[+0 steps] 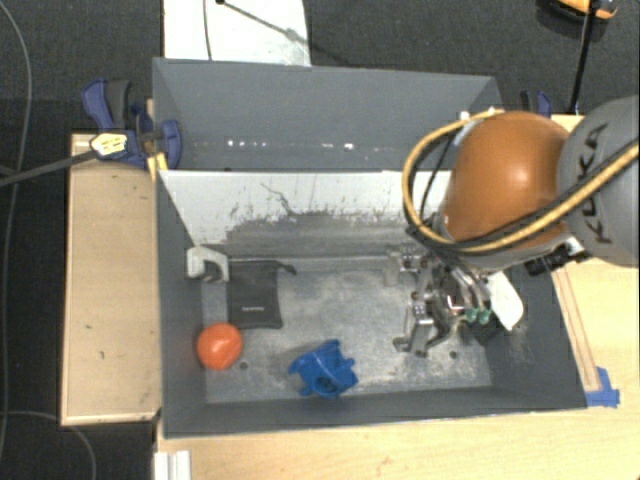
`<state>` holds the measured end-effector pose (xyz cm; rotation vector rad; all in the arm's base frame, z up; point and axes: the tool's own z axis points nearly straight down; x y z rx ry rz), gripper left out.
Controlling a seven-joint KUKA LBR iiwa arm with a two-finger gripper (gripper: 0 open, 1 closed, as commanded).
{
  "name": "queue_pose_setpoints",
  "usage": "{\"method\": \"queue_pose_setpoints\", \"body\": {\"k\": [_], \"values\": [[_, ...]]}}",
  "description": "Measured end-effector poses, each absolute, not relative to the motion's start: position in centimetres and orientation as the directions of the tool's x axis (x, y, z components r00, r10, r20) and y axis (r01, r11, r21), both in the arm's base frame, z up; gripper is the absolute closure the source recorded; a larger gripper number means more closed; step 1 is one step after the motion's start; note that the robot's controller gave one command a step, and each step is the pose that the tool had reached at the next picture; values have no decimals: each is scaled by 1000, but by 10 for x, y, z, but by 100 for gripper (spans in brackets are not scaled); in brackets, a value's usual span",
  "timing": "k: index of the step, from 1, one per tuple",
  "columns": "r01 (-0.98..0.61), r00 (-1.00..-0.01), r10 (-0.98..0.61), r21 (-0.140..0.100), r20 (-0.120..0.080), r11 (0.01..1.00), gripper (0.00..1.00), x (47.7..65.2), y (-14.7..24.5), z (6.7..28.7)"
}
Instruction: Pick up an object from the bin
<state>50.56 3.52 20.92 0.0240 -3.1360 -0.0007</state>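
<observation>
Orange wrist cover (505, 183) of the arm, looped with cables, hangs over the right side of the grey metal bin (300, 118). Beneath it the jaws stand low over the bin's floor; whether they are parted or clenched cannot be told. Nearest them, to their left by the front wall, lies a blue plastic piece (324, 370). Farther left sits an orange ball (219, 347), with a dark square pouch (254, 294) just behind it.
</observation>
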Motion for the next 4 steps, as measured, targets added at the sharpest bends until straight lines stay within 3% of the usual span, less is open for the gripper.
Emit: {"method": "queue_pose_setpoints", "body": {"k": [1, 2, 3, 4], "values": [[-14, -1000, -14, 1, -3, 1000, 0, 507, 35, 213], [-44, -999, -44, 1, -3, 999, 0, 510, 103, 162], [-120, -993, -120, 3, -2, 993, 0, 494, 136, 140], [-256, -967, -256, 0, -2, 967, 0, 478, 128, 159]]}}
